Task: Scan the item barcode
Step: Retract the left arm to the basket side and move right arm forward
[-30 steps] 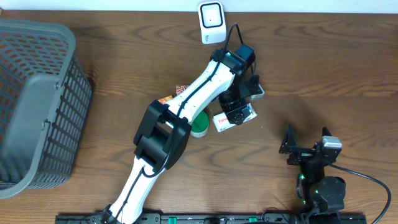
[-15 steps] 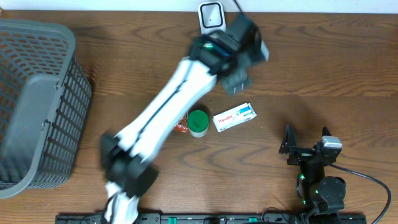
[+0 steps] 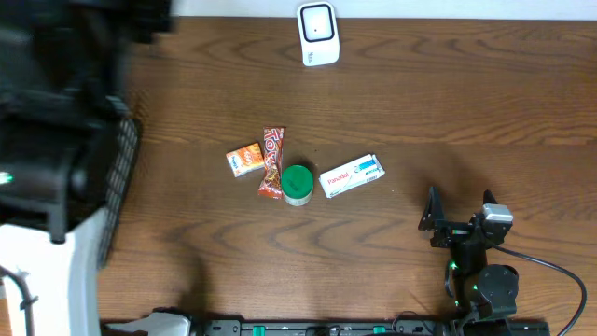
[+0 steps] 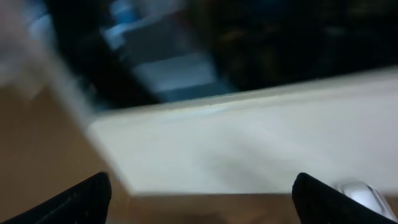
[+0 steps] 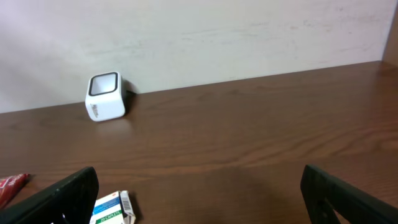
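the white cardboard box with blue print lies just beside the green round lid, well apart from the white square scanner. left gripper and right gripper are both spread, empty. better pinch the box by its narrow edges, leaving the printed faces uncovered.

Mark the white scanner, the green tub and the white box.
white scanner (image 3: pixel 317 34): overhead view, top face.
green tub (image 3: pixel 298 183): overhead view, centre of lid.
white box (image 3: pixel 352 175): overhead view, middle of printed face.
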